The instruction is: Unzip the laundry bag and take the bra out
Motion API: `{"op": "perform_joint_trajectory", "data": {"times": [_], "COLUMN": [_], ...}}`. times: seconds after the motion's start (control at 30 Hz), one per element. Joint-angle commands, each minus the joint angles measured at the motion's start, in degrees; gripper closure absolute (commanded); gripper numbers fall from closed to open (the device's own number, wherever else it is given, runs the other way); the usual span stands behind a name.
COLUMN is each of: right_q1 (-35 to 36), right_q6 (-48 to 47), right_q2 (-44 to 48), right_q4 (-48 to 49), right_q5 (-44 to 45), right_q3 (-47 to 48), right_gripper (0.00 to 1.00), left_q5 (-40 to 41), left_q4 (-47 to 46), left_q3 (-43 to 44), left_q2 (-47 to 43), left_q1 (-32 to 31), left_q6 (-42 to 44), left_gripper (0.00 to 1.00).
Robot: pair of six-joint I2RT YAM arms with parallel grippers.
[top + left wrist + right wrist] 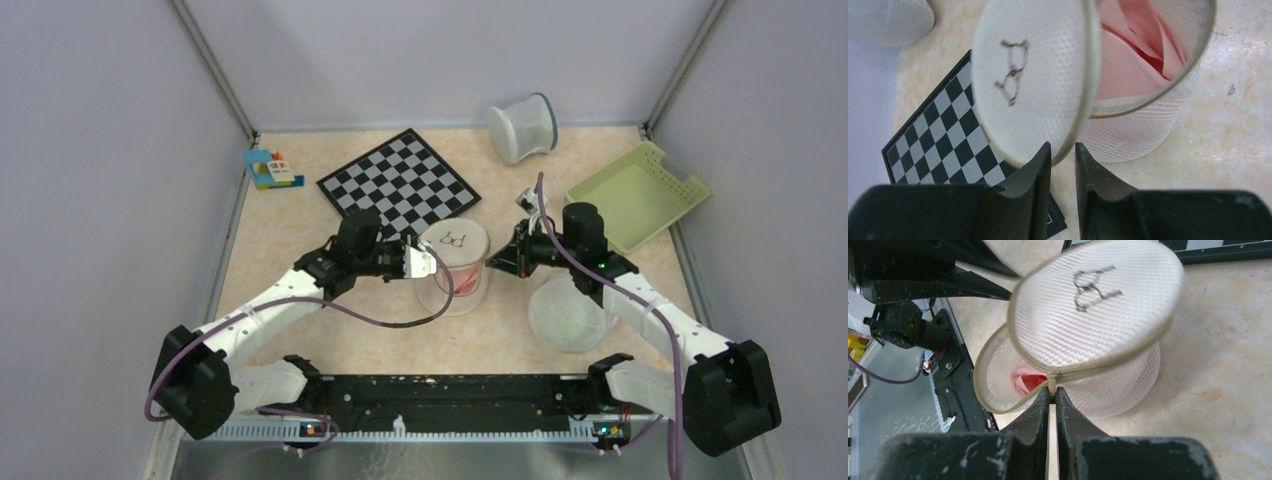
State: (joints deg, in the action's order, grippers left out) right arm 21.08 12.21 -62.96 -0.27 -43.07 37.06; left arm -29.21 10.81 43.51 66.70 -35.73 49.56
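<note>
The laundry bag stands at the table's middle, unzipped most of the way round. Its lid with the black drawing is tipped up. The pale-pink bra lies bunched inside; it also shows in the right wrist view. My left gripper is at the bag's left side, its jaws slightly open at the lid's wire rim. My right gripper is at the bag's right side, shut on the zipper pull hanging from the slider.
A chessboard lies behind the bag on the left. A larger domed white mesh bag sits near right under my right arm. A pale-green tray, a white cylindrical bin and toy blocks are at the back.
</note>
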Motion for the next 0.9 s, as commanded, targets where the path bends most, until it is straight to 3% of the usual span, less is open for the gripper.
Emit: {"op": "perform_joint_trajectory", "data": {"times": [0.0,0.07,0.13,0.4,0.57,0.77,0.87], "right_q1": [3.0,4.14,4.77,6.08,6.14,4.67,1.0], "right_q6": [0.2,1.08,1.68,3.88,2.93,-0.7,-2.57], "right_q2": [2.78,2.74,2.64,1.97,2.12,2.51,1.87], "right_q4": [3.06,3.73,4.29,6.9,5.97,1.53,-0.33], "right_q5": [-0.3,0.04,0.46,1.39,1.6,2.23,1.06], "right_q3": [-1.09,-1.04,-1.0,-0.86,-0.59,-0.06,-0.6], "right_gripper": [1.0,1.0,1.0,1.0,1.0,1.0,1.0], "left_q5": [-3.67,-7.93,-9.7,-6.27,-4.4,1.01,2.48], "left_q4": [4.88,5.45,4.37,-0.25,-0.83,1.3,0.85], "left_q3": [5.33,6.84,7.78,10.3,11.05,10.36,7.43], "left_q2": [0.1,0.0,-0.11,5.63,10.41,10.92,8.68], "left_q1": [0.98,0.8,0.08,-6.88,-6.9,-6.95,-6.9], "left_q6": [0.83,-2.91,-7.38,-16.34,-16.23,-13.87,-11.59], "left_gripper": [0.54,0.38,0.3,0.28,0.43,0.99,1.0]}}
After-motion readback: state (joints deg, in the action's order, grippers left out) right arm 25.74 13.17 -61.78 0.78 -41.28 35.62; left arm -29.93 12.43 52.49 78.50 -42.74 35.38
